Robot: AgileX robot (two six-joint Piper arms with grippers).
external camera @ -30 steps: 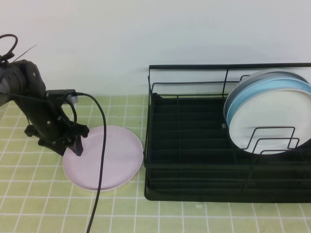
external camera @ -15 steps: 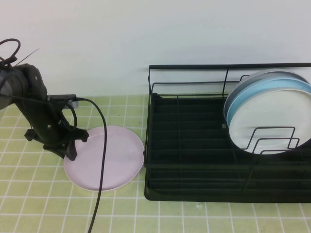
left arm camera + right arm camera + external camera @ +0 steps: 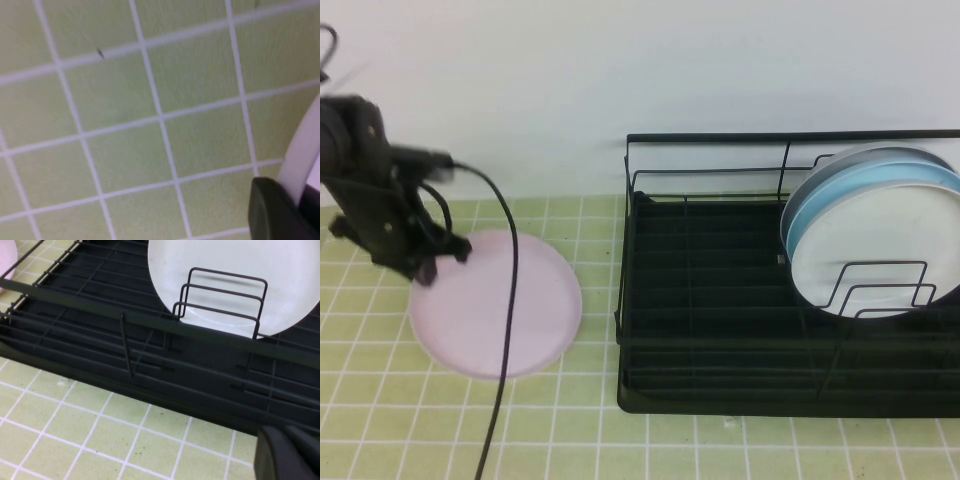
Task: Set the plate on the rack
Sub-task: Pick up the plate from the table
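The pale pink plate [image 3: 495, 315] is tilted, its far left rim lifted off the green tiled table, left of the black wire rack [image 3: 720, 300]. My left gripper [image 3: 425, 268] sits at the plate's far left rim and is shut on it. In the left wrist view the plate's rim [image 3: 300, 150] runs between the dark fingers [image 3: 270, 210]. My right gripper [image 3: 290, 450] is out of the high view. It hovers shut and empty over the table just in front of the rack [image 3: 150, 340]. A sliver of the plate [image 3: 5, 260] shows beyond the rack's corner.
A white plate [image 3: 880, 250] and a light blue plate [image 3: 880, 175] stand upright in the rack's right end, behind low wire dividers [image 3: 880, 285]. The white plate also shows in the right wrist view [image 3: 225, 270]. The left arm's black cable [image 3: 505, 330] hangs across the pink plate.
My left gripper has moved left and a little back, and the pink plate has moved left with it, away from the rack. The gap between plate and rack has widened.
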